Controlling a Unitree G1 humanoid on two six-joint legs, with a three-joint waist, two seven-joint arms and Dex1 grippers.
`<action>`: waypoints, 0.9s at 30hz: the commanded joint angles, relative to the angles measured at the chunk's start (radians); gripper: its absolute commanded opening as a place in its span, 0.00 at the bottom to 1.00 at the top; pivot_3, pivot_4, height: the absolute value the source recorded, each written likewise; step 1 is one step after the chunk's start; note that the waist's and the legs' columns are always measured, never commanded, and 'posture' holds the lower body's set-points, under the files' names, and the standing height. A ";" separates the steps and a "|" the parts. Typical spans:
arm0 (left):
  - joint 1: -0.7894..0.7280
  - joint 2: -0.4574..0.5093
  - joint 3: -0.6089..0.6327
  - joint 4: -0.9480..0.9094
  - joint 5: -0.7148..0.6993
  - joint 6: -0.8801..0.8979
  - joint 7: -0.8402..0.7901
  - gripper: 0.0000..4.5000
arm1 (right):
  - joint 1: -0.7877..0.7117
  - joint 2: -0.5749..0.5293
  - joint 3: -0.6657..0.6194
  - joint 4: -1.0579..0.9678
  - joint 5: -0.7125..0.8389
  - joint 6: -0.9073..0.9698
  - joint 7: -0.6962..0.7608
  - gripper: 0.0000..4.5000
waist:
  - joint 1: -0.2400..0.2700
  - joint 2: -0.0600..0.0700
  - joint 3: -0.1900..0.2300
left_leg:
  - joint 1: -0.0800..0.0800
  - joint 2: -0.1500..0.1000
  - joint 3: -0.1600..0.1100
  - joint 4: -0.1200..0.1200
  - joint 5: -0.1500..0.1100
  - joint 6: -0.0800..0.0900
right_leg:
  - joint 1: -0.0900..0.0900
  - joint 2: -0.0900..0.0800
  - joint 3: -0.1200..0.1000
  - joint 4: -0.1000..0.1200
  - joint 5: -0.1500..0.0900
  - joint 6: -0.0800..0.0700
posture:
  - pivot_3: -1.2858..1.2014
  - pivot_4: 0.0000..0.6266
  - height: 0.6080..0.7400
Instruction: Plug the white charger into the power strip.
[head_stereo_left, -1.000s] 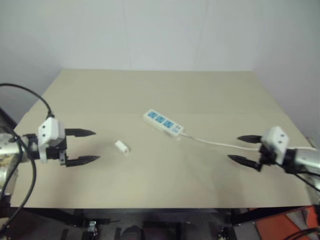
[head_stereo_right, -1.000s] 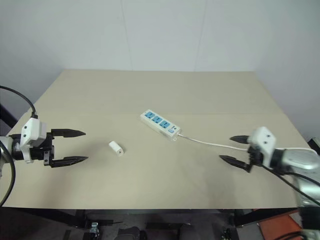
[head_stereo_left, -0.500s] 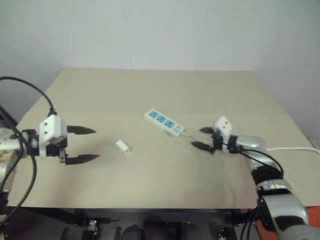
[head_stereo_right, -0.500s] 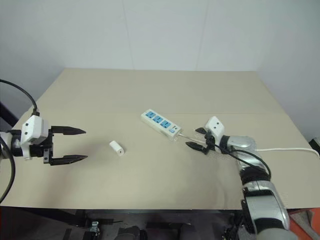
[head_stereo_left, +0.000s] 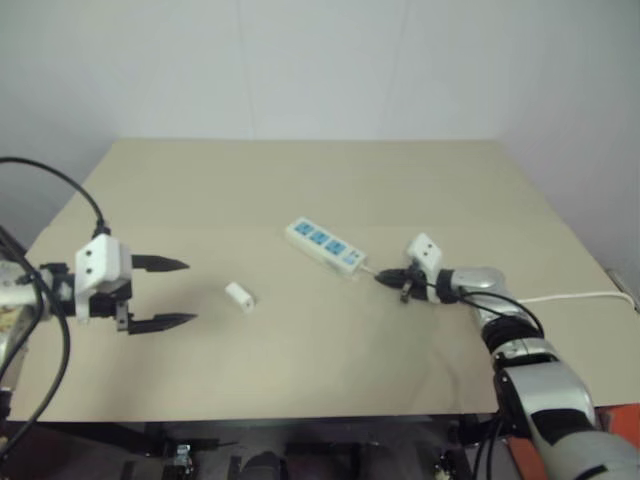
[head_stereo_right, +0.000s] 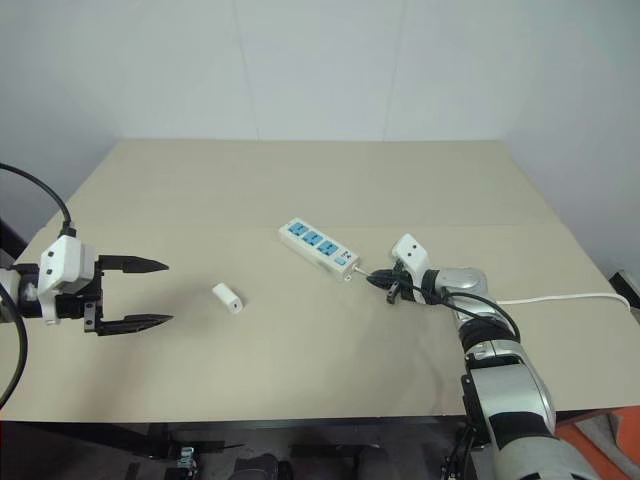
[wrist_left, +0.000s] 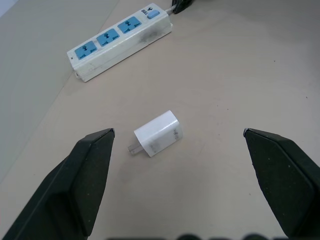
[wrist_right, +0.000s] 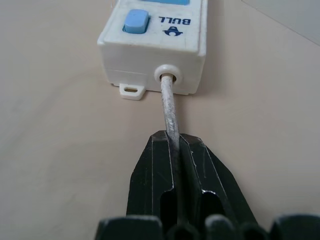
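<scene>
A plain white wall (head_stereo_left: 320, 60) stands behind a flat tan table (head_stereo_left: 300, 190). The long white plastic power strip with three blue sockets (head_stereo_left: 326, 245) lies near the middle of the table. Its thin white cord (wrist_right: 169, 107) runs out of one end. The right gripper (head_stereo_left: 390, 279) is closed tight on that cord, just beside the strip's end. The small white rounded charger block (head_stereo_left: 239, 296) lies flat on the table, apart from the strip, with its metal prongs sticking out sideways. The left gripper (head_stereo_left: 160, 293) hangs over the table's left side, fingers spread wide, holding nothing, with the charger in front of it.
</scene>
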 joint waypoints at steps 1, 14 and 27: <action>-0.035 0.018 0.011 -0.010 -0.005 -0.008 -0.003 1.00 | 0.086 -0.050 -0.035 -0.159 0.047 -0.013 0.047 0.01 | 0.004 0.000 0.000 | 0.000 0.000 0.000 0.000 0.000 0.000 | 0.000 0.000 0.000 0.000 0.000 0.000 | 0.52 0.24 1.00; -0.142 -0.012 -0.074 0.071 0.023 -0.031 -0.040 1.00 | 0.528 -0.171 -0.111 -0.712 0.169 0.147 0.018 0.27 | 0.021 0.000 0.000 | 0.002 0.001 0.001 0.000 0.000 0.000 | 0.001 0.003 0.001 0.000 0.001 0.000 | 0.52 0.24 1.00; -0.174 -0.009 -0.081 0.100 0.032 -0.034 -0.073 1.00 | 0.652 -0.068 -0.175 -0.949 0.333 0.221 -0.099 0.99 | 0.027 0.000 0.000 | 0.000 0.002 0.002 0.000 0.000 0.000 | 0.000 0.002 0.001 0.000 0.001 0.000 | 0.52 0.24 1.00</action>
